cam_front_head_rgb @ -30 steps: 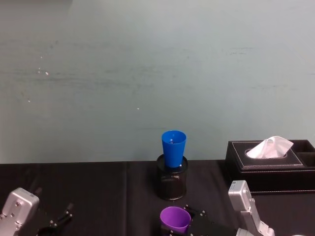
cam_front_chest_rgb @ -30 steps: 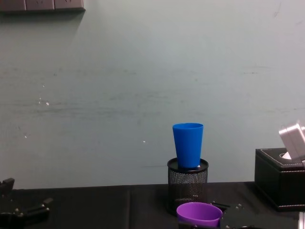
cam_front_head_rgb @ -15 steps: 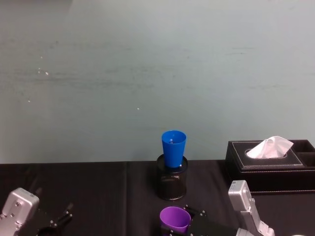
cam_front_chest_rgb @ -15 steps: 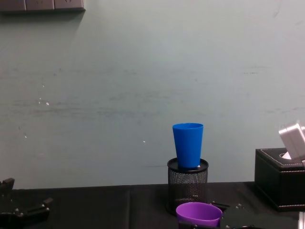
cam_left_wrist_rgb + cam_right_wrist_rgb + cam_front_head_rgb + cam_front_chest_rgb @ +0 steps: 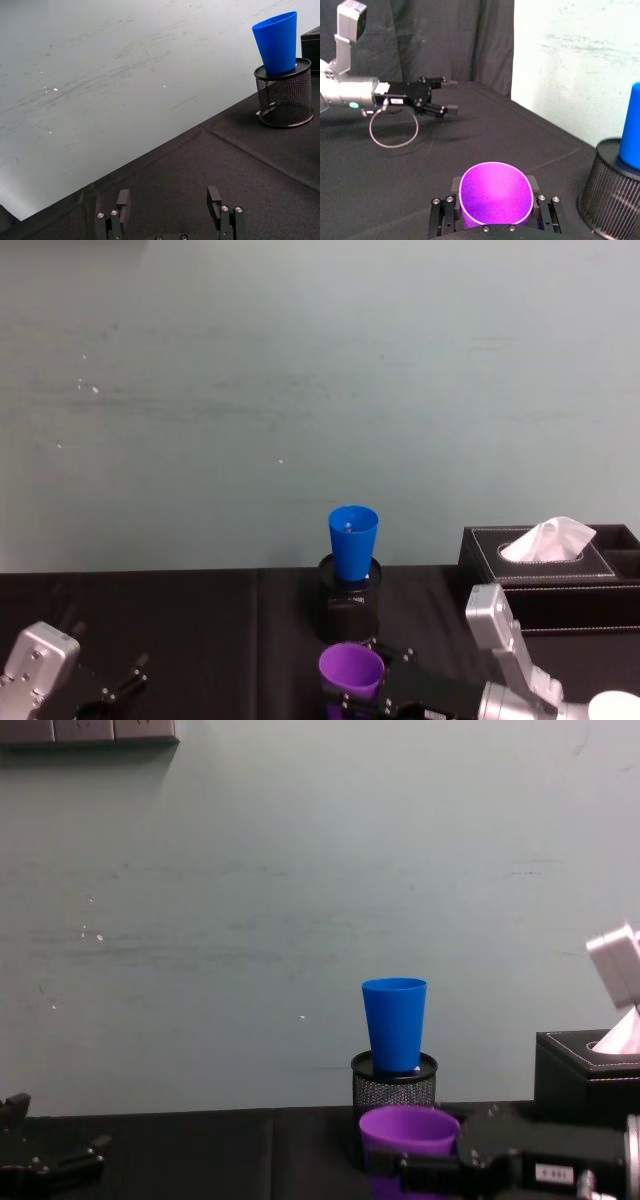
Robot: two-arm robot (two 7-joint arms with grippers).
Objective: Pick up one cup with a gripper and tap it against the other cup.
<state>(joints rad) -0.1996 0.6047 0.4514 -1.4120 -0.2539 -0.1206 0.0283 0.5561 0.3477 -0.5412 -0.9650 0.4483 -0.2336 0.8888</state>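
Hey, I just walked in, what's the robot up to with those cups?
The right gripper is clamped on the purple cup, holding it upright just in front of the black mesh pen holder. The blue cup stands on top of that holder, and the two cups are not touching, so the tap is not yet made. The left gripper sits open and idle, low over the black table on the robot's left.

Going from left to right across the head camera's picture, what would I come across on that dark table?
left gripper, idle at the near left corner → purple cup, held in the right gripper → tissue box
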